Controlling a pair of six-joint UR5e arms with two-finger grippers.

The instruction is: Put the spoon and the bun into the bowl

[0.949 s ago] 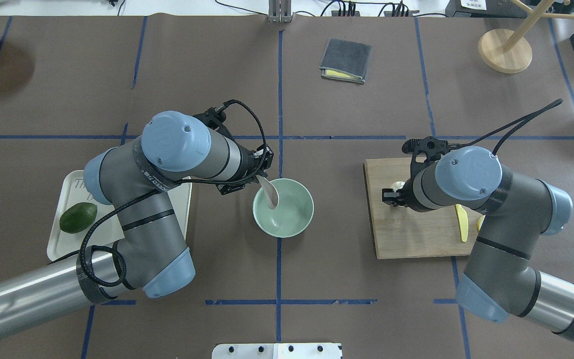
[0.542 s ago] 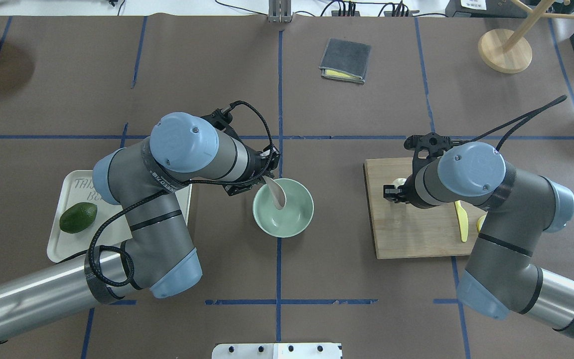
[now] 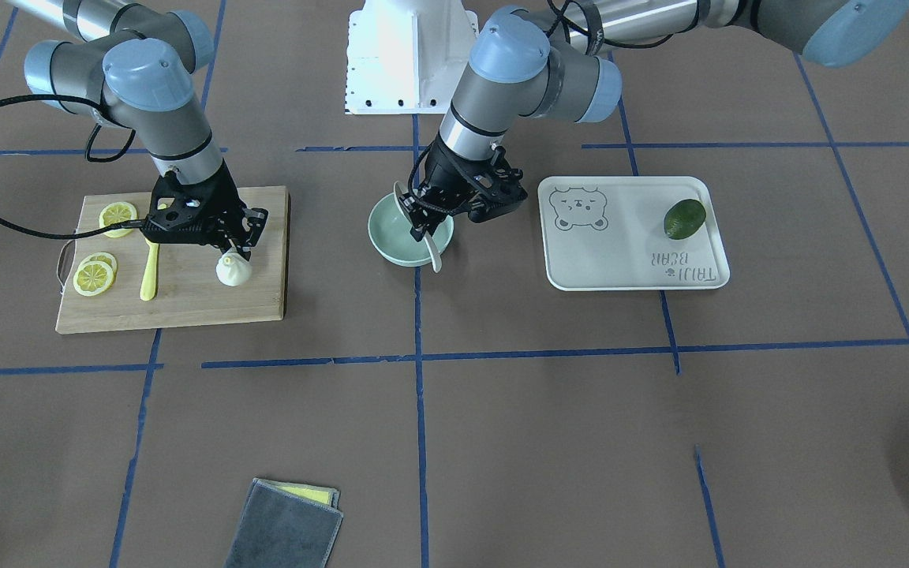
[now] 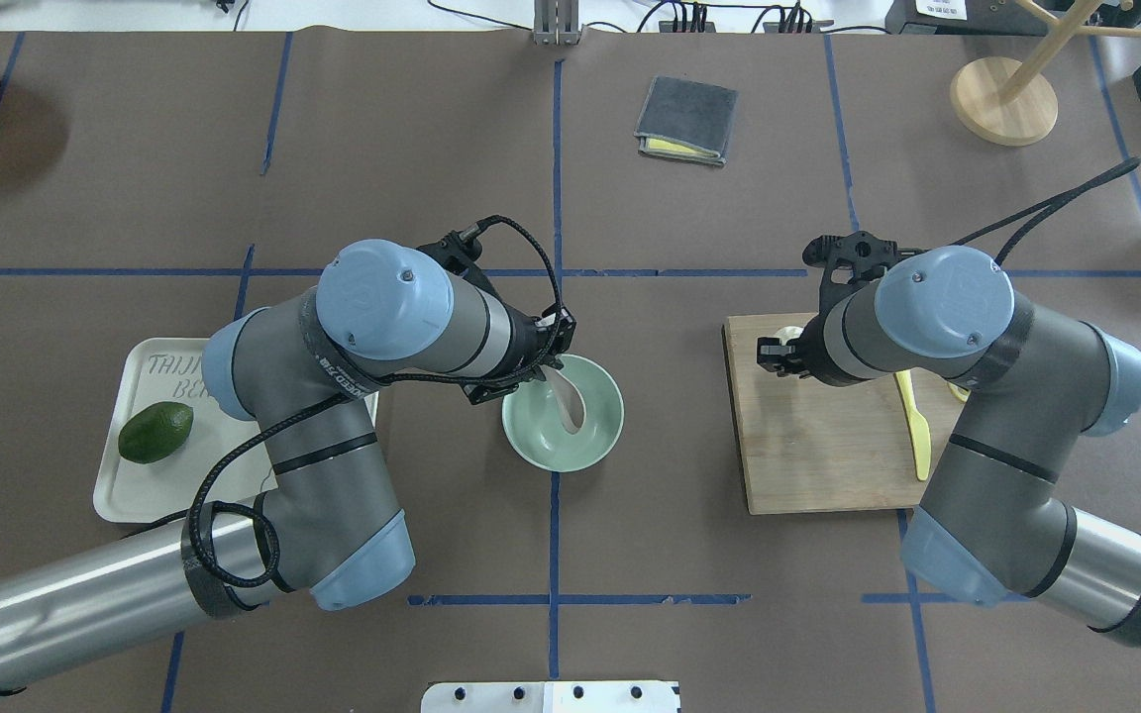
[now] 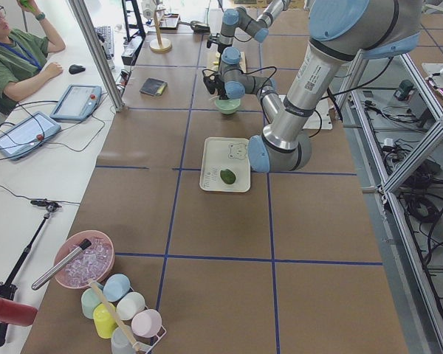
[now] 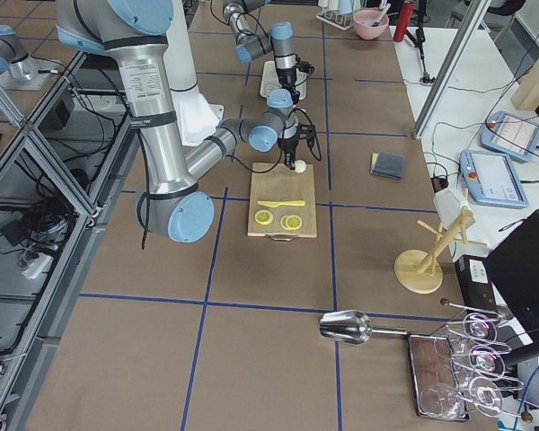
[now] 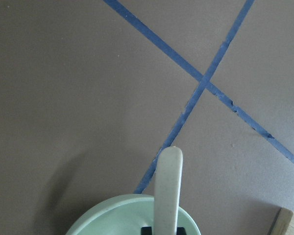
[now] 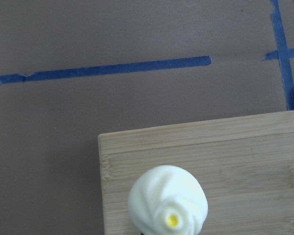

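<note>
My left gripper [image 4: 549,371] is shut on the handle of the white spoon [image 4: 569,401]. It holds the spoon tilted, scoop down, over the mint-green bowl [image 4: 600,436]. In the front view the spoon [image 3: 432,251] hangs from the left gripper [image 3: 420,217] across the bowl's [image 3: 383,237] rim. In the left wrist view the spoon [image 7: 167,191] stands above the bowl [image 7: 112,215]. My right gripper [image 3: 235,251] is shut on the white bun [image 3: 233,270], just above the wooden cutting board [image 3: 186,300]. The bun [image 8: 167,205] fills the bottom of the right wrist view.
Lemon slices [image 3: 95,276] and a yellow knife [image 3: 148,276] lie on the cutting board. A white tray [image 4: 145,495] with a dark green fruit [image 4: 155,432] sits left of the bowl. A grey cloth [image 4: 686,120] and a wooden stand [image 4: 1003,99] lie at the far side.
My left gripper carried the spoon rightward, farther over the bowl. My right gripper moved with the bun toward the board's far edge.
</note>
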